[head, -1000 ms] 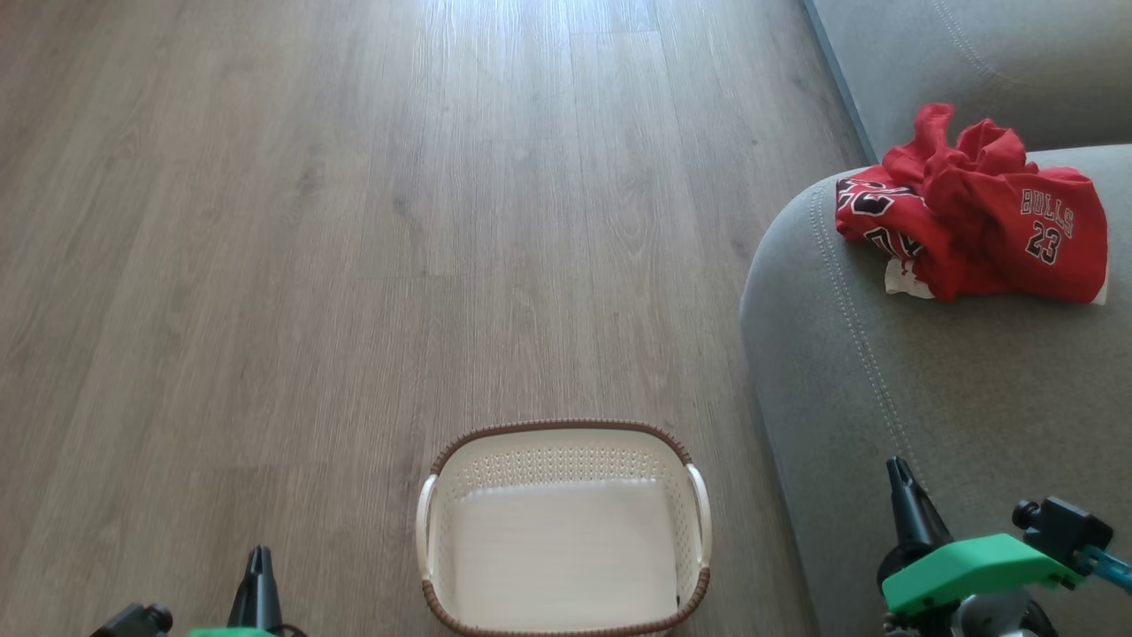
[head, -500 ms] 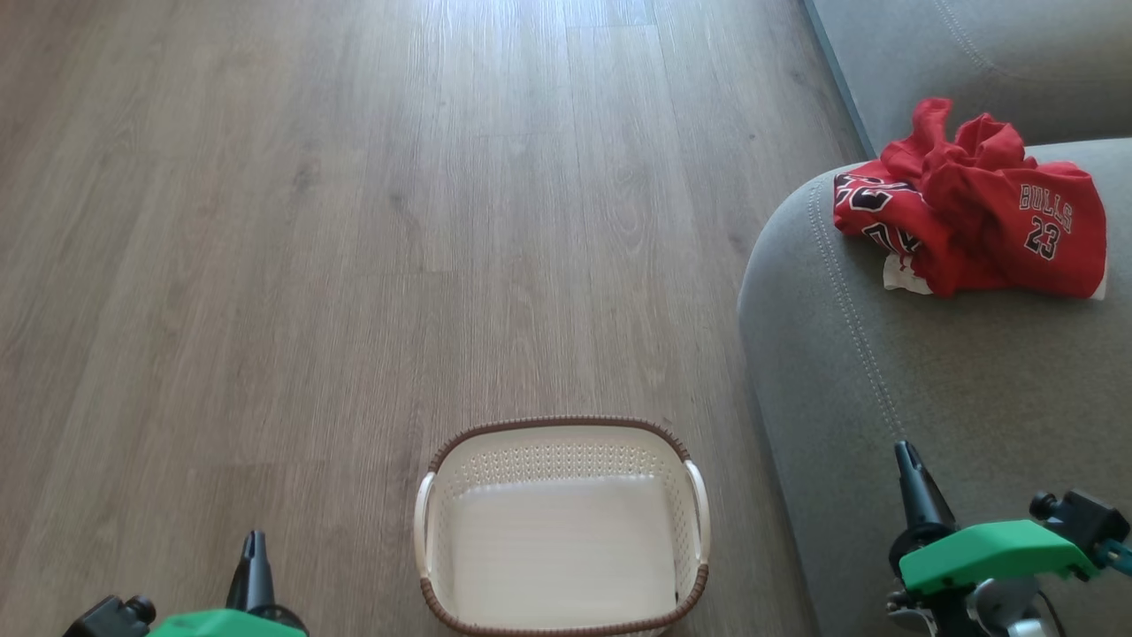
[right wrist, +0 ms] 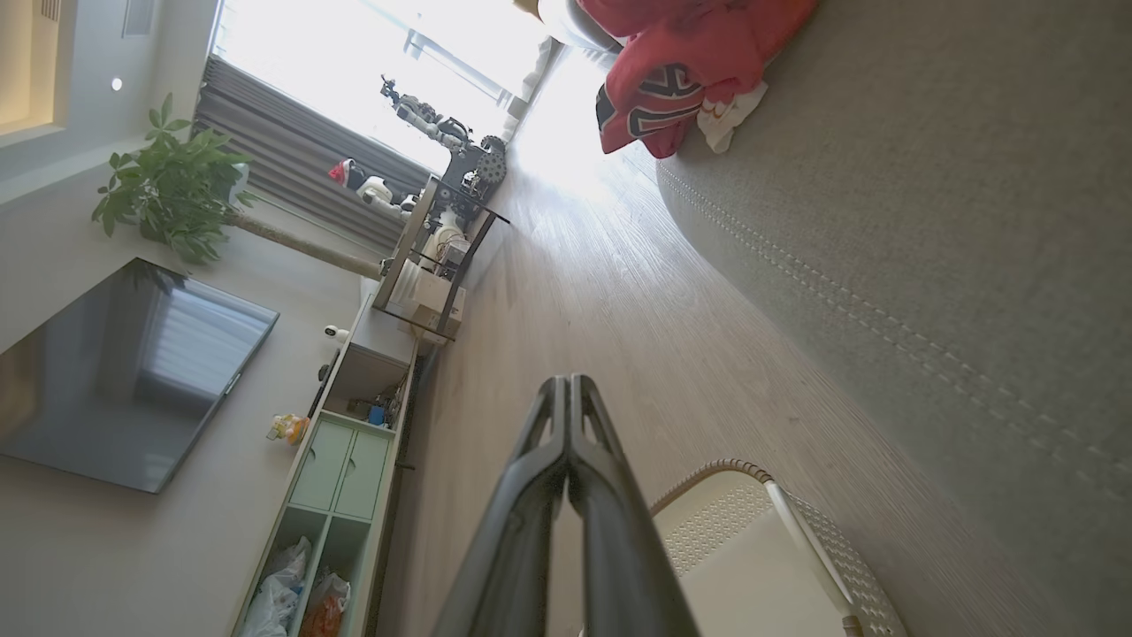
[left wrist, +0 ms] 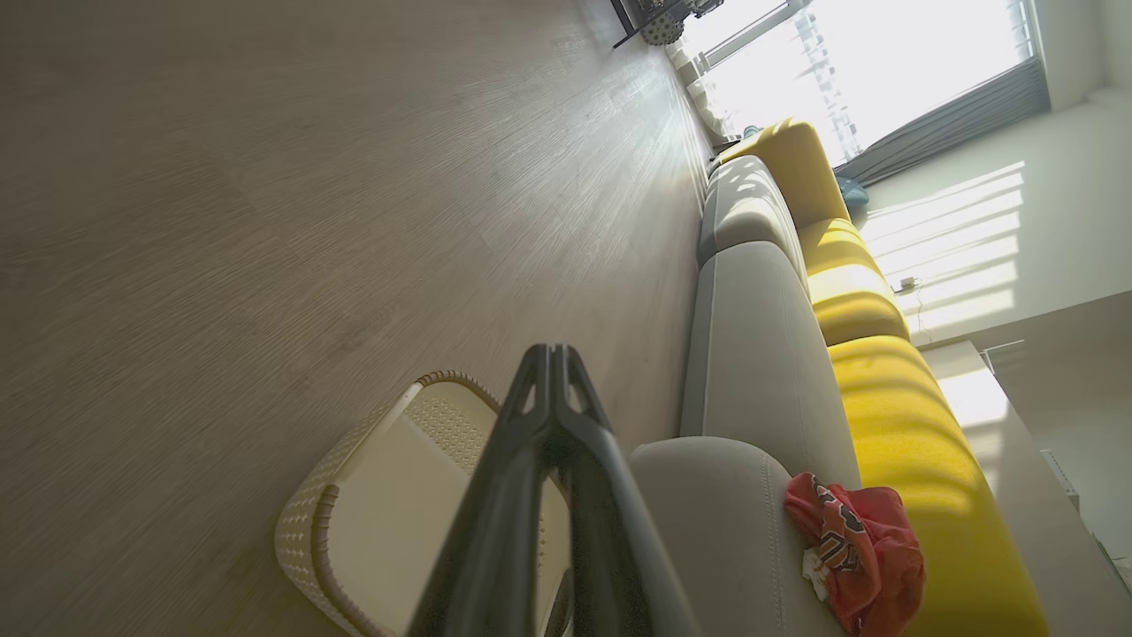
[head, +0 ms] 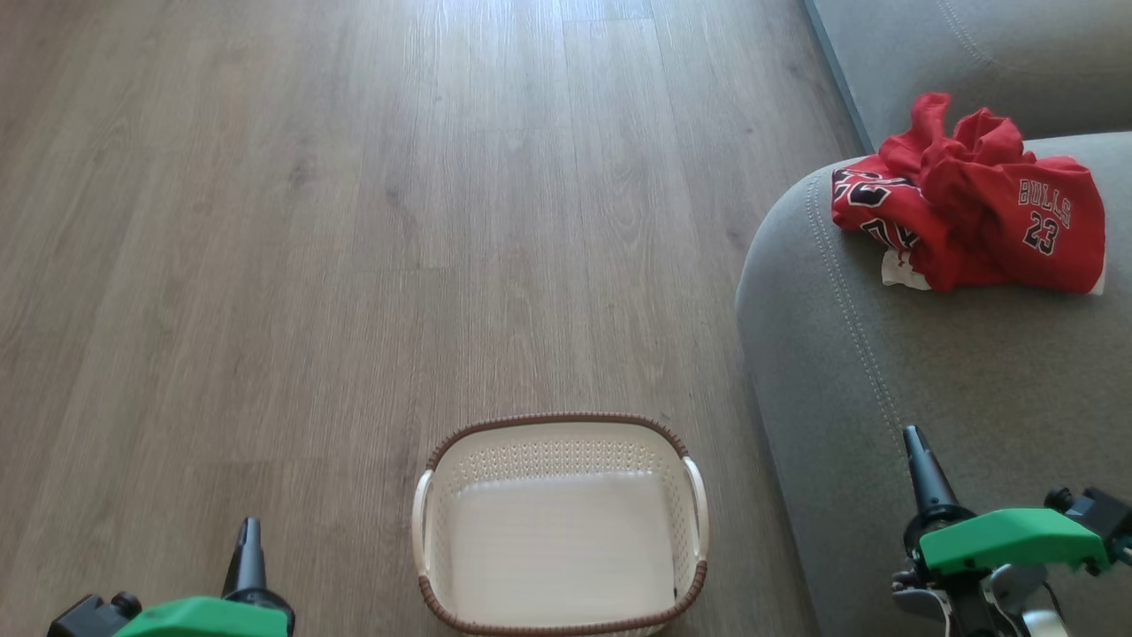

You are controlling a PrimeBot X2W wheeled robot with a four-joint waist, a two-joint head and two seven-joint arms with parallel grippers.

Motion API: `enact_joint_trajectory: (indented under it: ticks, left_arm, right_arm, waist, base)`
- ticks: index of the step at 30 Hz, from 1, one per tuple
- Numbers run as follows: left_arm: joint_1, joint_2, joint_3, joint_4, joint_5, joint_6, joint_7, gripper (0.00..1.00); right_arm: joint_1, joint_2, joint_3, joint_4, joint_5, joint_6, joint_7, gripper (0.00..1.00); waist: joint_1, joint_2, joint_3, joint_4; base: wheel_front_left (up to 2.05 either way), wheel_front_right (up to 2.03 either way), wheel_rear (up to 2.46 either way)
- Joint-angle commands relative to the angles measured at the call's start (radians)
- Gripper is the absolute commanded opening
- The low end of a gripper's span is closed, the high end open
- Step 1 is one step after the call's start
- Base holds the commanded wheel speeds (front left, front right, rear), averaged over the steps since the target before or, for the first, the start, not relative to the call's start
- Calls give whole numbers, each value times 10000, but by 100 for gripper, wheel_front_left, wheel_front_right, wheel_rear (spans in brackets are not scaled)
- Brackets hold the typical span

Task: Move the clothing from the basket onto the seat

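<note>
Both left pincer [head: 248,529] and right pincer [head: 914,437] pressed together | basket [head: 557,418] bare | clothing [head: 973,221] by rounded seat [head: 929,372] edge, could slide off

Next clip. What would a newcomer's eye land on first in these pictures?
The red clothing stands out most, heaped on the grey sofa at the head view's upper right. Next comes the white basket, empty on the wood floor at bottom centre. The left gripper and right gripper flank it low in that view, jaws shut, holding nothing.
</note>
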Motion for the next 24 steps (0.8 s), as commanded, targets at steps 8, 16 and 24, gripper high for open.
enact_joint_trajectory:
  ticks: [8, 16, 24]
  left_arm:
    - [-639, -83, 711, -379, -804, -305, 251, 0]
    - [-774, -221, 1041, -409, -1485, -536, 477, 0]
    - [-909, -359, 1370, -439, -2163, -766, 702, 0]
  right_arm:
    - [-673, -87, 16, -460, 1068, -1, 251, 0]
    - [-765, -114, -40, -539, 1970, -1, 442, 0]
    - [-856, -147, -89, -617, 2876, -1, 626, 0]
  waist:
    - [0, 0, 41, -26]
    - [0, 0, 81, -51]
    - [0, 0, 121, -76]
  base:
    - [0, 0, 0]
    - [0, 0, 0]
    - [0, 0, 0]
